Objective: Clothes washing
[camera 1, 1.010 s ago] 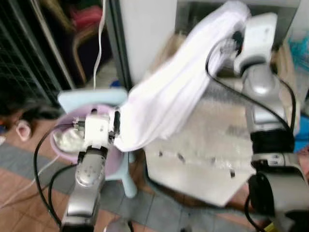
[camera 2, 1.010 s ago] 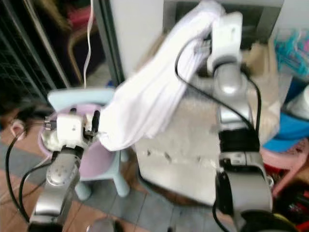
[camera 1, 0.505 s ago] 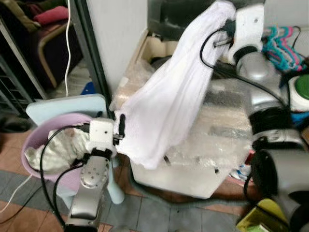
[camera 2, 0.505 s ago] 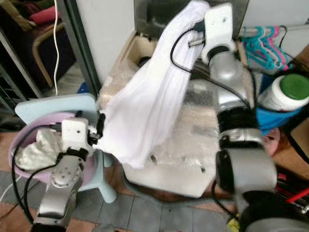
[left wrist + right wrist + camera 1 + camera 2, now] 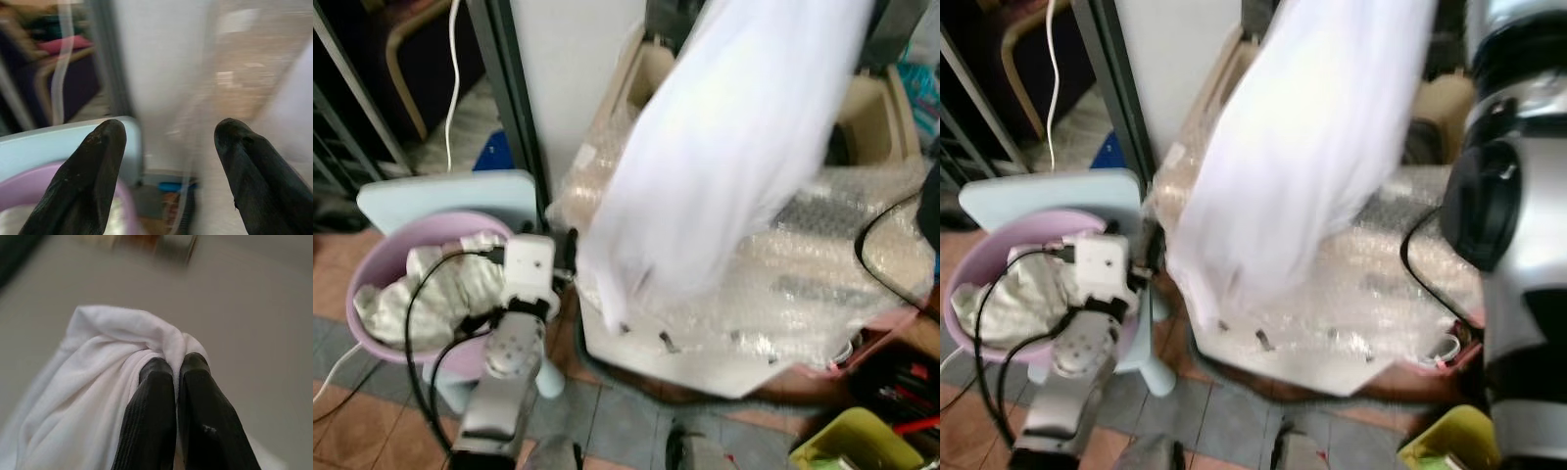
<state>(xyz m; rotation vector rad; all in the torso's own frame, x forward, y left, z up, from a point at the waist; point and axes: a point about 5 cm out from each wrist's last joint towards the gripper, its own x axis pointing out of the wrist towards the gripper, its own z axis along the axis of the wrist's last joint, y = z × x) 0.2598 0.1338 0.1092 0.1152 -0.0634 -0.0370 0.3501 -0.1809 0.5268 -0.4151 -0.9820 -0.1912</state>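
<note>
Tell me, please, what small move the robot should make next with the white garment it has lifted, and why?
Probably carry the right end effector toward the washer opening and lower it. It is shut on the white garment, which hangs over the bubble-wrapped washer top, clear of the pink basin. The left end effector is open, holding nothing, beside the basin.

Even daylight, no glare. White cloth (image 5: 734,147) motion-blurred at upper centre; wrist-view backgrounds out of focus. Upper left dim.
</note>
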